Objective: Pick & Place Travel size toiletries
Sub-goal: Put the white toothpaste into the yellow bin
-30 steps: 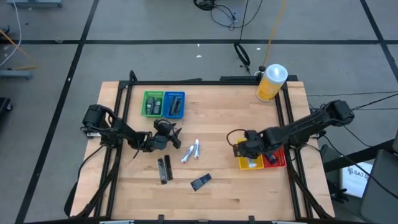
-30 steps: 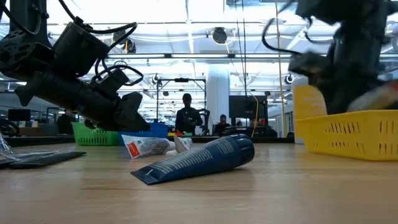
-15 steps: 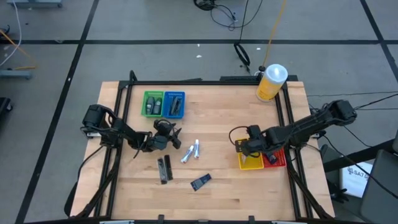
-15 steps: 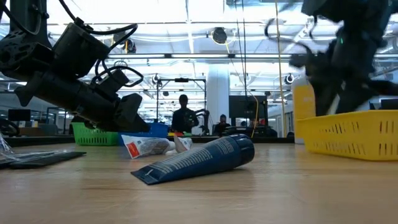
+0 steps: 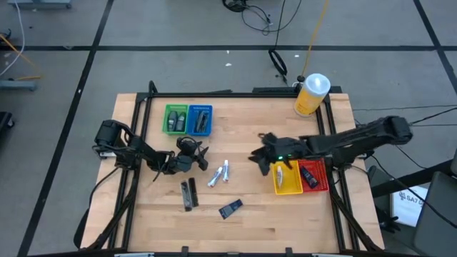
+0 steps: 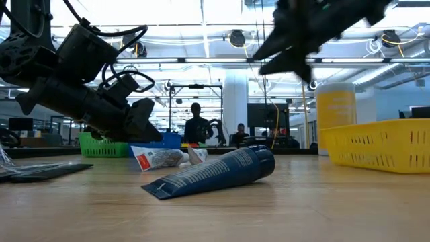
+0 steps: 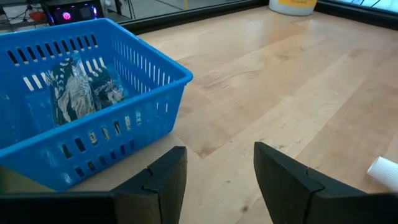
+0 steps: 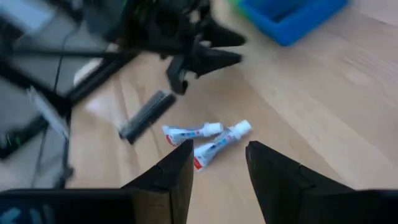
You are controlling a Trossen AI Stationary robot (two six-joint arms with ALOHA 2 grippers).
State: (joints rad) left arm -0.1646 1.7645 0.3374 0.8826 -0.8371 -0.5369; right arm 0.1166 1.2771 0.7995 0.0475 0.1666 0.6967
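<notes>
Two white mini tubes [image 5: 218, 173] lie side by side mid-table, also in the right wrist view [image 8: 208, 138]. Flat dark packets [image 5: 188, 194] and a dark tube [image 5: 230, 209] lie nearer the near edge; the tube [image 6: 215, 171] lies flat on its side. My right gripper [image 5: 258, 158] hangs open above the table, right of the white tubes and left of the yellow tray [image 5: 277, 187], its fingers apart [image 8: 217, 168]. My left gripper [image 5: 200, 157] waits open [image 7: 221, 180] just left of the white tubes, near the blue tray [image 7: 155, 87].
Green tray [image 5: 176, 118] and blue tray [image 5: 201, 120] sit at the far left, the green with dark bottles inside, the blue with dark packets. A red tray [image 5: 318, 184] adjoins the yellow one. A large yellow bottle [image 5: 311, 94] stands at the far right corner. People show in the room beyond [image 6: 201, 128].
My right gripper has moved from over the yellow tray toward the table's left, out over the bare wood toward the white tubes. The left arm and the loose toiletries have kept still.
</notes>
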